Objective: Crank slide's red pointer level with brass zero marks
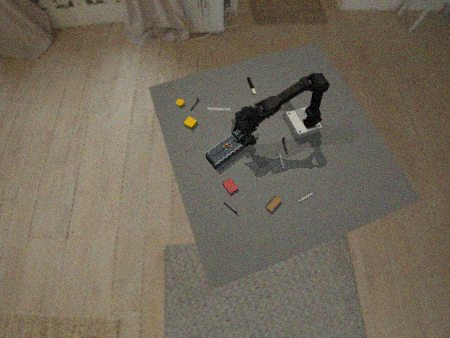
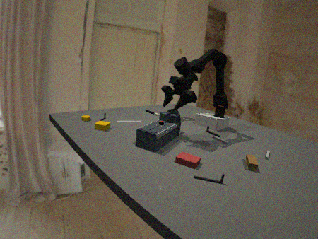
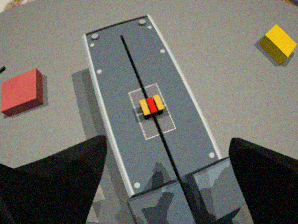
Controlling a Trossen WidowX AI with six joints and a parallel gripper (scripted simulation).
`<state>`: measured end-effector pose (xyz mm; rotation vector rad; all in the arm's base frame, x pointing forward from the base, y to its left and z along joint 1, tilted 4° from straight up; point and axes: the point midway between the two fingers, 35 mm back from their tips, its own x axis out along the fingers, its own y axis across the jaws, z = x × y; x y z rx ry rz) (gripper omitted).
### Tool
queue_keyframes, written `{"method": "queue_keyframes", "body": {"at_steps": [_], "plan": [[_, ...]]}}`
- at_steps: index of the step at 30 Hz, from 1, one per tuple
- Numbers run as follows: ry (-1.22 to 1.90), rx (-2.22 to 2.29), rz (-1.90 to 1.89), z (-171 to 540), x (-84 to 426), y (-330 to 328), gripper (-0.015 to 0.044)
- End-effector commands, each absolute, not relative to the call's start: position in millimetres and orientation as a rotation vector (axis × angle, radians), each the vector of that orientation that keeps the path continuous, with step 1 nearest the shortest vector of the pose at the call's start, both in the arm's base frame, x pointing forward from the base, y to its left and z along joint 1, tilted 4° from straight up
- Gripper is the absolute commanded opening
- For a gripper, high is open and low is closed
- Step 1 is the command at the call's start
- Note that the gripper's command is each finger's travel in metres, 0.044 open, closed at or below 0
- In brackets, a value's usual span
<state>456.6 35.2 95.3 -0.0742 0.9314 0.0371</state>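
Note:
The machine (image 1: pixel 215 156) (image 2: pixel 152 141) (image 3: pixel 117 90) is a long blue-grey box with a dark slot along its top and a taller housing (image 2: pixel 172 116) (image 3: pixel 210 180) at the robot's end. The red pointer (image 3: pixel 152 105) sits between two small yellow-brass blocks, inside a thin pale outline, and looks about level with them; a tiny offset cannot be told. My gripper (image 2: pixel 169 107) (image 3: pixel 170 145) is open and empty, above the housing end, with its fingers wide apart at either side of the wrist view. The crank and its handle cannot be made out.
A red block (image 1: pixel 230 186) (image 2: pixel 188 160) (image 3: pixel 21 94) lies beside the machine. A yellow block (image 1: pixel 190 122) (image 2: pixel 102 125) (image 3: pixel 278 44) lies on its other side. An orange-brown block (image 1: pixel 273 204) (image 2: pixel 251 162) and several thin black and pale rods lie farther off.

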Motion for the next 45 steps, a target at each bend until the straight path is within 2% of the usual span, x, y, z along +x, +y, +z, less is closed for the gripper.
{"method": "queue_keyframes", "body": {"at_steps": [1, 11, 28, 45], "plan": [[0.931, -0.074, 0.037, 95.3, 456.6, 35.2, 0.0256], [0.931, -0.074, 0.037, 95.3, 456.6, 35.2, 0.0000], [0.931, -0.074, 0.038, 95.2, 456.6, 35.3, 0.0000], [0.931, -0.074, 0.038, 95.2, 456.6, 35.3, 0.0440]]}}
